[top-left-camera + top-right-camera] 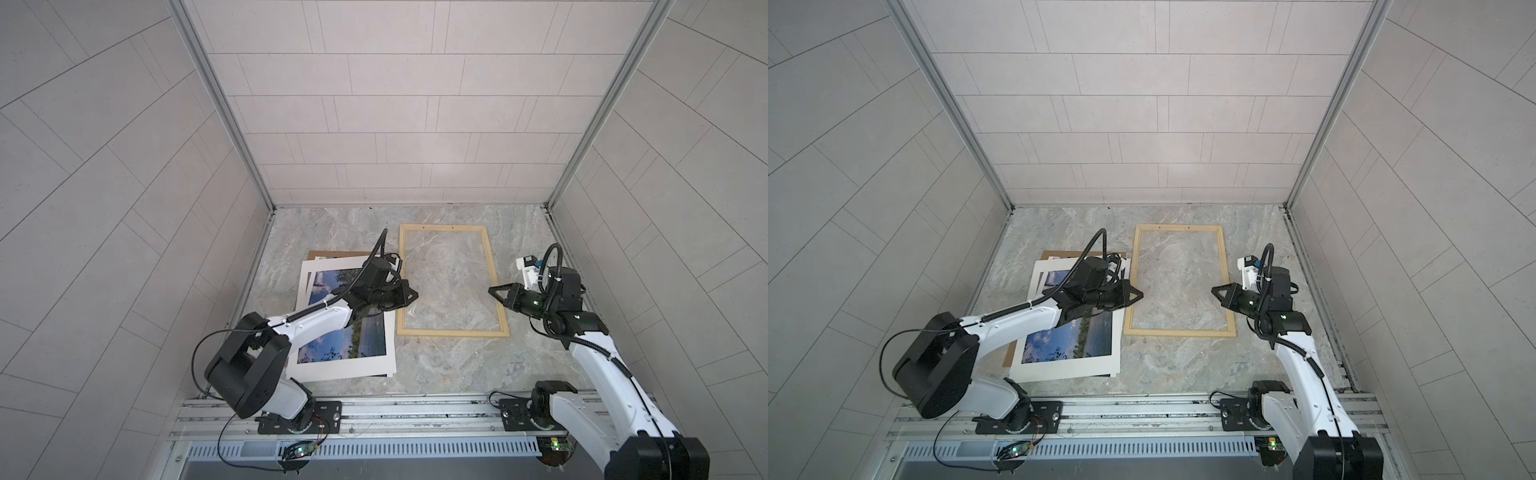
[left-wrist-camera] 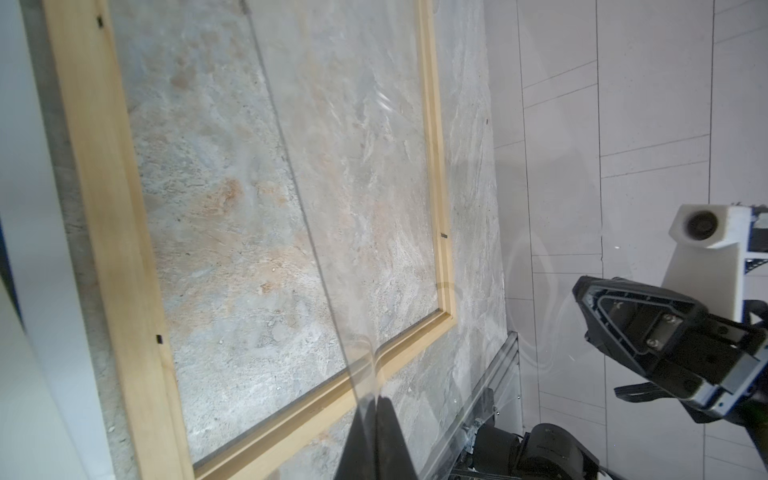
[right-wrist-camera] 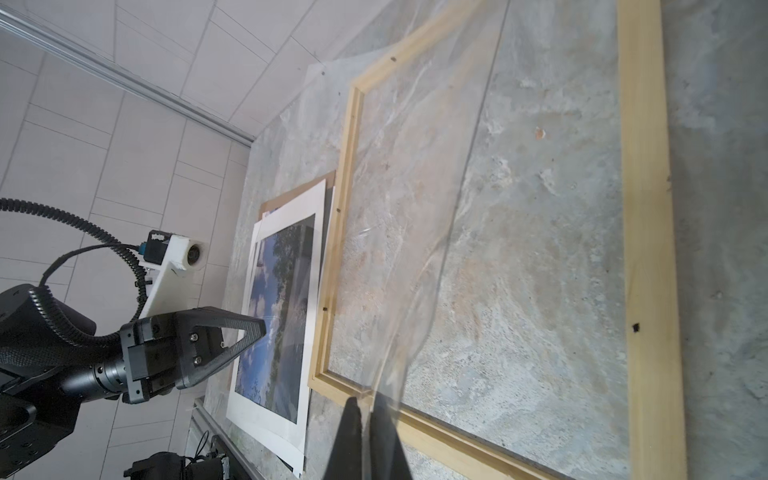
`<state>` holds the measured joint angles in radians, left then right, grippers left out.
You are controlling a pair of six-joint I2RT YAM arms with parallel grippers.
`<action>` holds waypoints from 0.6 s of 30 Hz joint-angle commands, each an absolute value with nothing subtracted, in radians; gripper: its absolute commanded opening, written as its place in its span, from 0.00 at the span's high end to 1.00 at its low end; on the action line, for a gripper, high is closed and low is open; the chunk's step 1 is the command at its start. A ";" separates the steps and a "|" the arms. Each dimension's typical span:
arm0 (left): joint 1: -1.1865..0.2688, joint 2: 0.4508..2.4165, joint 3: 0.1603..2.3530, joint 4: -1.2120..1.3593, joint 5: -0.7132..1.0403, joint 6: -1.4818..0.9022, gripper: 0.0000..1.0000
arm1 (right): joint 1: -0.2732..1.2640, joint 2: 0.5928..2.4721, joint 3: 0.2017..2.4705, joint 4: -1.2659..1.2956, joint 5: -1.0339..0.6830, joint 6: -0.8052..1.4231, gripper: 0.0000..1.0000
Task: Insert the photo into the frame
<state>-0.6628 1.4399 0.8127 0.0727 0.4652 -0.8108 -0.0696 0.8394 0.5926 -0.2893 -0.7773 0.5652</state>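
My left gripper and right gripper both pinch a clear sheet over the empty frame; the photo lies left, unplaced.

Pale wood frame, blue-and-white photo, grey marbled table, seemingly clear sheet.

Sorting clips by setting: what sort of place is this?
Likely a lab robot cell, not a real room: tile-patterned panel walls on aluminium posts, a marble-look tabletop, and robot arms bolted to a metal rail.
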 commanded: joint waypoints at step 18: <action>-0.640 1.690 0.922 0.234 0.446 -0.759 1.00 | -0.066 0.977 0.597 -0.041 -0.581 0.618 1.00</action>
<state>-0.6594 1.6611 0.8986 0.1867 0.4065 -0.7502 -0.0654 0.9592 0.6125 -0.1070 -0.6224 0.6159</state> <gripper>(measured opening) 0.051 0.048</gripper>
